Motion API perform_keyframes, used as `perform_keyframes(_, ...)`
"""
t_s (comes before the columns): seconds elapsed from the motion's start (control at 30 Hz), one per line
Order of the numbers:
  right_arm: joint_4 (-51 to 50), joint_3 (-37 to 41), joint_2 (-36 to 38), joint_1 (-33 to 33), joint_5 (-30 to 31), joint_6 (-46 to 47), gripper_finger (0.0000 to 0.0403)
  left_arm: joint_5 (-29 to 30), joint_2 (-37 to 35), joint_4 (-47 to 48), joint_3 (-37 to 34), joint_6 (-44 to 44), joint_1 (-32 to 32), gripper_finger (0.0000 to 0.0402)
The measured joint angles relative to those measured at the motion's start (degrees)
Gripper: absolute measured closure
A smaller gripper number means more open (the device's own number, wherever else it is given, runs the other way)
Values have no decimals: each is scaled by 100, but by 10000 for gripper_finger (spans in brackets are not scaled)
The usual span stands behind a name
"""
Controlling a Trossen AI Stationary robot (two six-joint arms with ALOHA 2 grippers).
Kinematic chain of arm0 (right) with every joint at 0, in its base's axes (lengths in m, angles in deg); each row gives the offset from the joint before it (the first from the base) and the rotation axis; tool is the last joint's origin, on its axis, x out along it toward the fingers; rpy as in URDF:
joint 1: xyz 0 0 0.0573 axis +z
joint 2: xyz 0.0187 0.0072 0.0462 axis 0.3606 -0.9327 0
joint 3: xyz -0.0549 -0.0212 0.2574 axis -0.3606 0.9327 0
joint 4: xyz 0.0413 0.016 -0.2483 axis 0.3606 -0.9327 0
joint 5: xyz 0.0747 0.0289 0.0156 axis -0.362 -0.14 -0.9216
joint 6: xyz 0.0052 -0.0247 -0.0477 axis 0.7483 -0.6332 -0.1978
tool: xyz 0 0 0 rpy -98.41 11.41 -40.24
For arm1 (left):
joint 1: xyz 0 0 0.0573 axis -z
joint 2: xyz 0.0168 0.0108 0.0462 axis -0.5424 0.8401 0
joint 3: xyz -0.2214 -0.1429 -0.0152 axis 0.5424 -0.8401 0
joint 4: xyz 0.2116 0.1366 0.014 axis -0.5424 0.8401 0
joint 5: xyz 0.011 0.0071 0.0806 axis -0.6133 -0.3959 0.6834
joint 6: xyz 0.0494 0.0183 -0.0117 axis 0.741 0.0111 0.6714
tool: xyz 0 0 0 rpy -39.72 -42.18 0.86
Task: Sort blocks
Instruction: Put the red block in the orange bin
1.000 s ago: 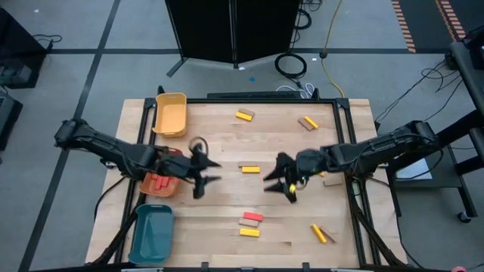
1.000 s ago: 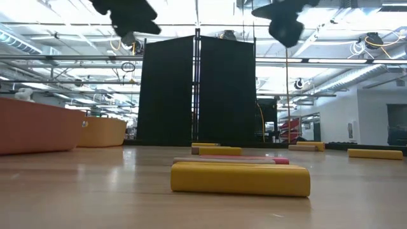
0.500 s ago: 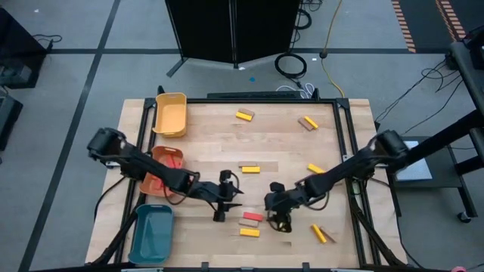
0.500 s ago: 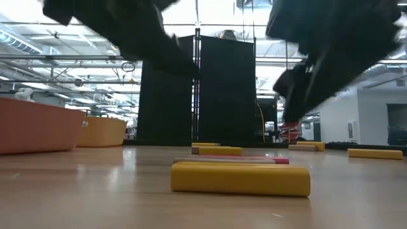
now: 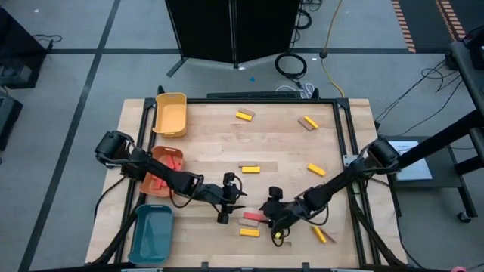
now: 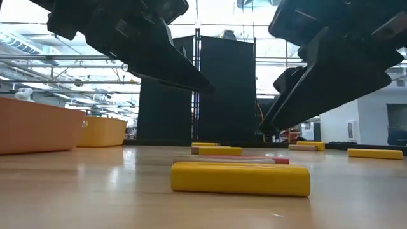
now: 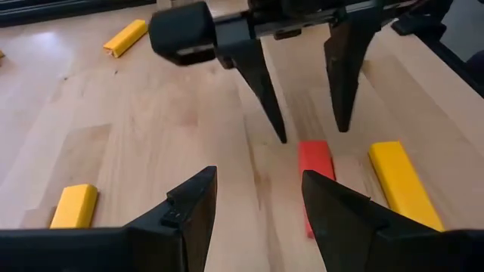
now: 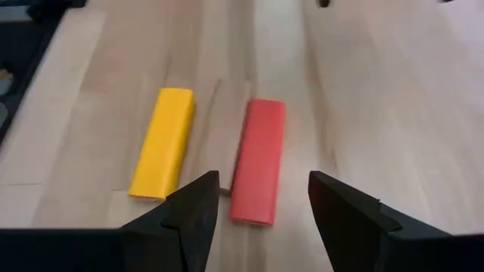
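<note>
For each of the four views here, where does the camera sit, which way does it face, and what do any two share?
High: overhead, straight down; both arms, left gripper, right gripper, open.
Low: table height, level across; yellow block nearest, both grippers overhead.
Left wrist: past its own fingers at the red block and the right gripper.
Right wrist: own fingers, the red block.
Shared: both wrists see that red block.

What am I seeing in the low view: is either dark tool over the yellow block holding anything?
Observer: No. The wrist views show the left tool and the right tool both open and empty.
Operator: What are they aimed at?
Observer: From above, they face each other across the red block, left tool on its left, right tool on its right.
Operator: And the yellow block?
Observer: The yellow block lies flat beside the red one, apart from it.
</note>
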Motion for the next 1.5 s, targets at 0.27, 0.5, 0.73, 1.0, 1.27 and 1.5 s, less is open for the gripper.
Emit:
perform_keyframes(0.27,159,-2,-230,162,282,268,204,0,0,28,0,0,-3,210)
perform_keyframes(0.5,601,-2,-738,161,258,351,204,0,0,64,2,-7,-2,210)
perform_keyframes(0.73,523,-23,-927,179,421,427,215,0,0,177,2,-4,-2,210)
perform_keyframes(1.0,270,-15,-795,172,518,396,302,0,0,175,2,0,-2,210)
perform_keyframes(1.27,143,17,-415,158,567,124,319,-218,-66,68,9,285,43,210)
perform_keyframes(1.5,196,15,5,35,1274,-502,299,-321,-66,-342,9,202,39,210)
